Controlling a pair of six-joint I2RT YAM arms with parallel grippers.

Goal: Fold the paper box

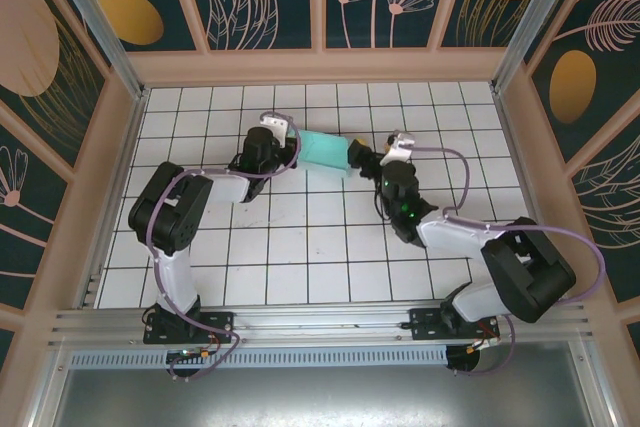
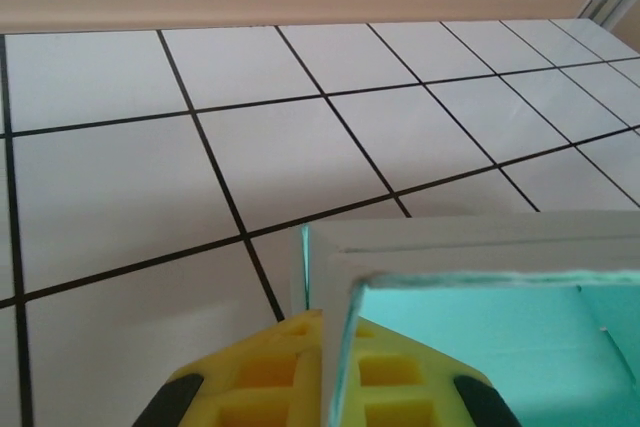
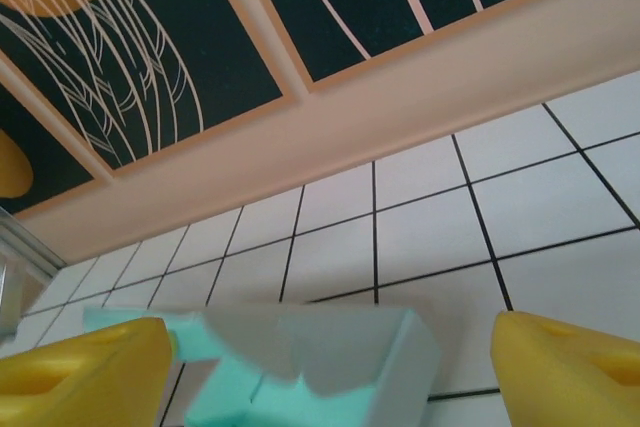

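The pale aqua thin-card paper box (image 1: 322, 150) lies on the white tiled counter (image 1: 300, 247) with black grid lines, in the far half and roughly midway between the left and right edges, its long side running left to right and tilted slightly so the right end sits a little nearer the arms. The left end effector (image 1: 291, 144) meets the left end of the box. In the left wrist view its yellow waffle-patterned pads (image 2: 255, 382) are pressed together with one upright wall of the card pinched in the narrow slit between them. That wall stands on edge, and beyond it the aqua inside of the box opens to the right under a pale folded rim. The right end effector (image 1: 358, 156) sits at the right end of the box, coming in from the near right. In the right wrist view its two yellow fingers (image 3: 80, 367) are spread wide apart, one at either lower corner, with the box lying in the gap between them. A corner of the card lies against the left finger, while the right finger stands clear of the card with bare tile between. It grips nothing. Behind the counter's far edge rises a peach-coloured frame holding dark teal panels (image 3: 250, 57) with line-drawn plants.
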